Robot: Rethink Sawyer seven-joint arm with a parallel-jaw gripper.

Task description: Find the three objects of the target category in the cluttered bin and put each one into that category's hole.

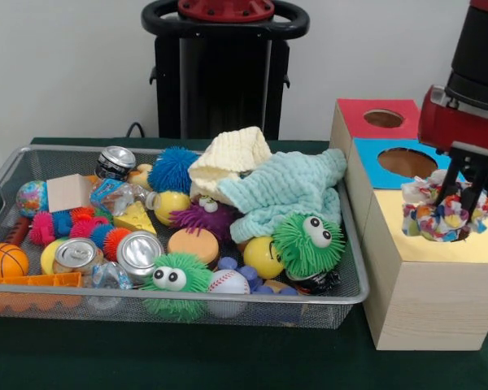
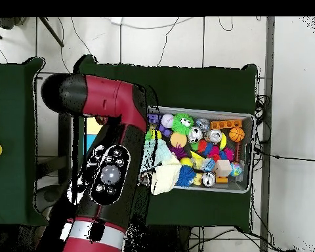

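Observation:
My gripper hangs at the right, above the yellow top of the wooden box, shut on a bunched cloth with many-coloured dots. The cloth dangles just over the yellow surface and hides most of the hole there. In the wire bin, a cream knitted cloth and a mint green cloth lie on top of the pile at the back right. In the overhead view the arm covers the gripper and most of the box; the bin shows to its right.
The box also has a red section with a hole and a blue section with a hole, behind the yellow one. The bin holds furry balls, drink cans, a baseball, a small basketball and a cheese wedge.

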